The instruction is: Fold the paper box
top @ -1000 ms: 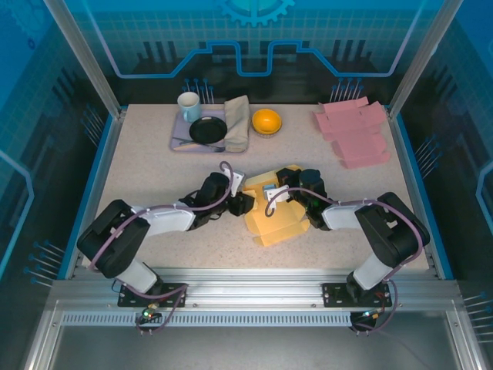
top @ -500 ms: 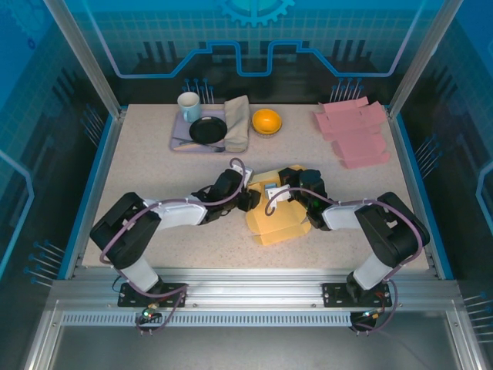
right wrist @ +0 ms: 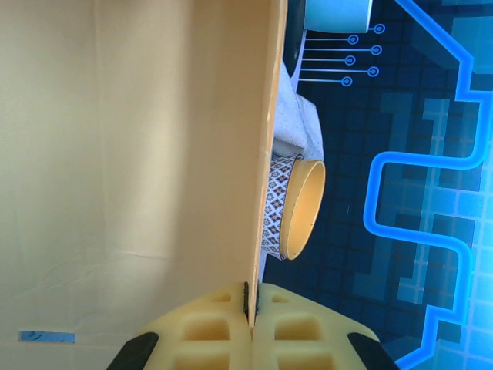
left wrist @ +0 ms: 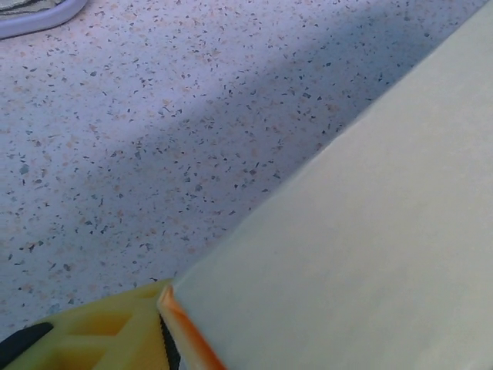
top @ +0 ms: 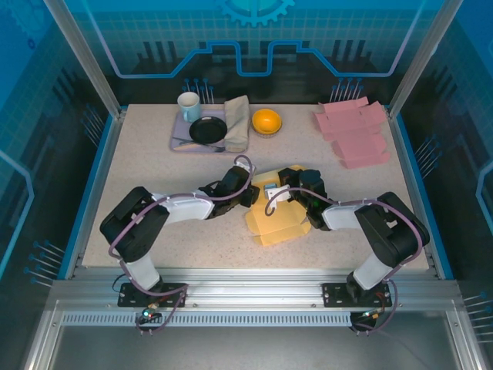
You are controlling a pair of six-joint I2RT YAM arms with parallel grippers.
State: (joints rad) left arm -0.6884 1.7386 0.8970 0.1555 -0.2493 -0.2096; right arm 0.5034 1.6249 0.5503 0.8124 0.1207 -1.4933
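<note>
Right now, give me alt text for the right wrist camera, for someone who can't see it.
The right gripper is shut on the edge of a yellow paper box panel across the left side. Beyond it sit an orange patterned bowl and a pale folded cloth.

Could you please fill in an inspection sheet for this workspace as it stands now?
Surface: speckled tabletop, shadowed beside the box.
Job's things: yellow paper box mid-table, not yet folded up; stack of pink flat boxes far right.
Clutter: tray far left with mug, black plate and cloth; orange bowl beside it.
Tools: left tool at the box's left edge, opening unclear; right tool shut on a box panel's edge.
Cables: purple cables run along both arms.
Surroundings: blue-lit enclosure walls; aluminium rail at the near edge.
</note>
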